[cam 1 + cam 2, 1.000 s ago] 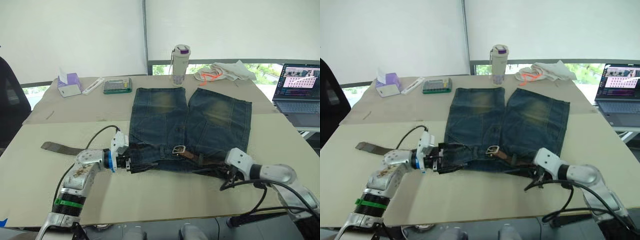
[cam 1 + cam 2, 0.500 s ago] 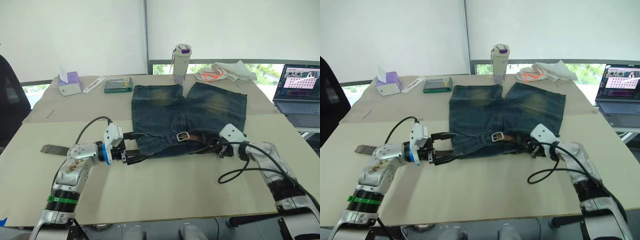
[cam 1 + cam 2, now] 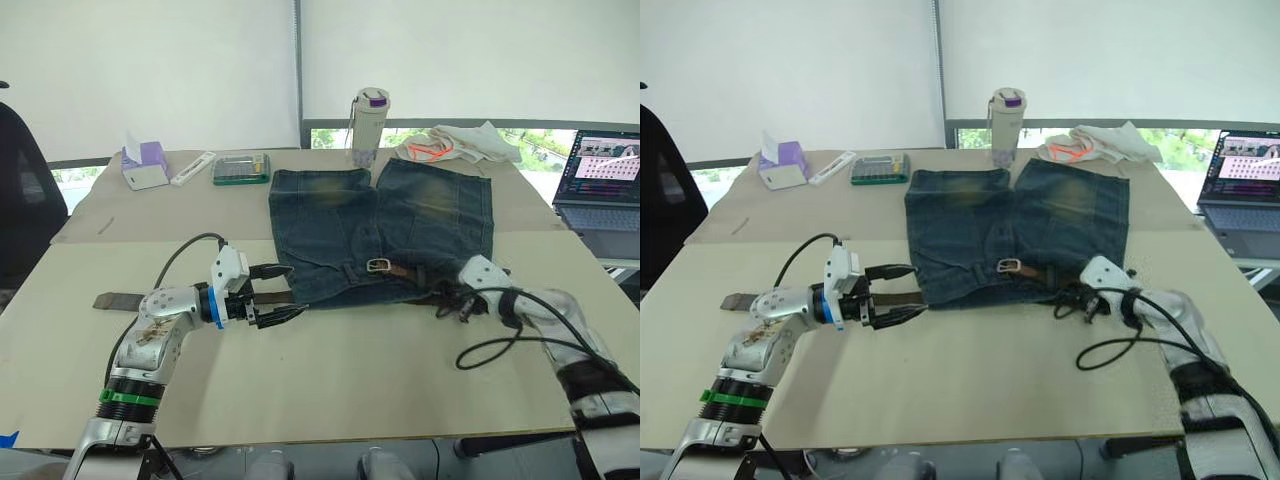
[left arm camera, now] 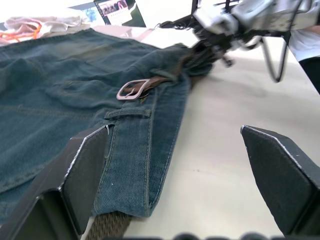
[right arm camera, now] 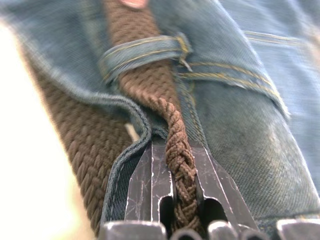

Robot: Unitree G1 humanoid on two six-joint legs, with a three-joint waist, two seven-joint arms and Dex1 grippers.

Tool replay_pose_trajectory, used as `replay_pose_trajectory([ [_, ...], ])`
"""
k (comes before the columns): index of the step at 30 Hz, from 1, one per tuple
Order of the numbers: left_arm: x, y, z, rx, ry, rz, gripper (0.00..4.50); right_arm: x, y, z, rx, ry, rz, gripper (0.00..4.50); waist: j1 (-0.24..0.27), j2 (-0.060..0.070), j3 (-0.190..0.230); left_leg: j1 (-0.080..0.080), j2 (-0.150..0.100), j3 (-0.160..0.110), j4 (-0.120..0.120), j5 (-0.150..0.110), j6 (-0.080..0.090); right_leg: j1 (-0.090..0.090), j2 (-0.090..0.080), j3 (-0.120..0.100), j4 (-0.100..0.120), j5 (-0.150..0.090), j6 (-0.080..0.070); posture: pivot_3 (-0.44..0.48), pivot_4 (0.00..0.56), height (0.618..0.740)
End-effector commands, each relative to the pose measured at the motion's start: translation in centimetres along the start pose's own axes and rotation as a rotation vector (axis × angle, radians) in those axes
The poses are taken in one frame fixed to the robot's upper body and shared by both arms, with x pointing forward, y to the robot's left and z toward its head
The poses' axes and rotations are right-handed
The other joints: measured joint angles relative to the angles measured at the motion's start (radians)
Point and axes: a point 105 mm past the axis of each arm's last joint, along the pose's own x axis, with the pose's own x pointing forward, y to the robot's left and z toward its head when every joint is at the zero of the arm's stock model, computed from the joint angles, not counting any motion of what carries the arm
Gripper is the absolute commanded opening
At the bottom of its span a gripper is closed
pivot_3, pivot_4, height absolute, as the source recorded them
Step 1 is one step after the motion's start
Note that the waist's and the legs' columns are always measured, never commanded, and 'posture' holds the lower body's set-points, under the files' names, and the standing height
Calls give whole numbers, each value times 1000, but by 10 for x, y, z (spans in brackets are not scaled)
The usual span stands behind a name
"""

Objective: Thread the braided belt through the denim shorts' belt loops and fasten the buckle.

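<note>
The denim shorts (image 3: 385, 225) lie flat mid-table, waistband toward me. The braided belt (image 4: 107, 227) runs along the waistband under a belt loop (image 4: 127, 114), and its tail (image 3: 120, 300) lies on the table to the left. The buckle (image 3: 378, 265) rests at the middle of the waistband. My left gripper (image 3: 280, 293) is open at the waistband's left end, with the belt passing between its fingers (image 4: 85, 170). My right gripper (image 5: 175, 147) is shut on the braided belt at the waistband's right end (image 3: 450, 303), just past another belt loop (image 5: 145, 50).
At the table's back stand a bottle (image 3: 370, 125), a tissue box (image 3: 145, 165), a white remote (image 3: 190, 168), a green calculator (image 3: 240, 168) and a white cloth with orange cord (image 3: 455, 145). A laptop (image 3: 605, 180) sits at the right. A black cable (image 3: 500, 350) loops beside my right arm.
My left gripper still stands open at the waistband's left end. The waistband has moved away from the table's front edge and lies straighter. My right gripper went with it, still holding the belt.
</note>
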Motion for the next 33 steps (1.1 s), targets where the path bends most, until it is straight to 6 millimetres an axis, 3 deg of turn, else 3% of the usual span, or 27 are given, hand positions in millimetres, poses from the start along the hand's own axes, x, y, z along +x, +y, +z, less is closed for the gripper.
replay_pose_trajectory([
  [1,-8,1,7,22,-12,10,4500,-19,10,2,26,2,89,42,0,1,1,0,0,0,0,0,0,0,0,0,0,0,0,0,150,740],
  [5,-9,-2,3,6,-6,9,4500,-26,-1,-2,7,12,21,42,0,2,1,1,0,0,0,0,0,1,0,0,-1,0,0,0,150,740],
  [10,-13,4,1,-44,-7,97,4500,-30,-8,11,24,-52,27,1863,0,3,2,0,0,0,0,0,0,1,0,0,-2,0,0,0,150,740],
  [15,-31,5,2,-132,-53,265,4500,-47,8,30,137,-141,141,3605,1,4,4,0,1,0,-1,-1,-1,1,-1,1,-3,0,0,0,150,740],
  [18,-53,16,3,-175,-106,483,4500,-61,17,44,166,-166,205,4450,2,5,4,-1,1,-1,-1,-1,-1,1,-2,1,-3,0,0,0,150,740],
  [26,-117,59,-30,-269,-106,1203,4500,-52,42,88,213,-330,264,4450,4,2,6,0,0,-1,-1,-1,-2,2,-4,0,-4,-1,3,0,150,740],
  [30,-133,63,-43,-379,-89,1427,4500,-46,47,101,223,-384,255,4450,15,0,7,-1,-2,-1,-1,-1,-2,2,-6,0,-5,0,4,0,150,740],
  [33,-145,61,-51,-475,-102,1536,4500,-46,49,100,235,-383,253,4450,22,-1,7,-1,-4,0,-1,-1,-3,2,-9,0,-5,1,5,0,150,740],
])
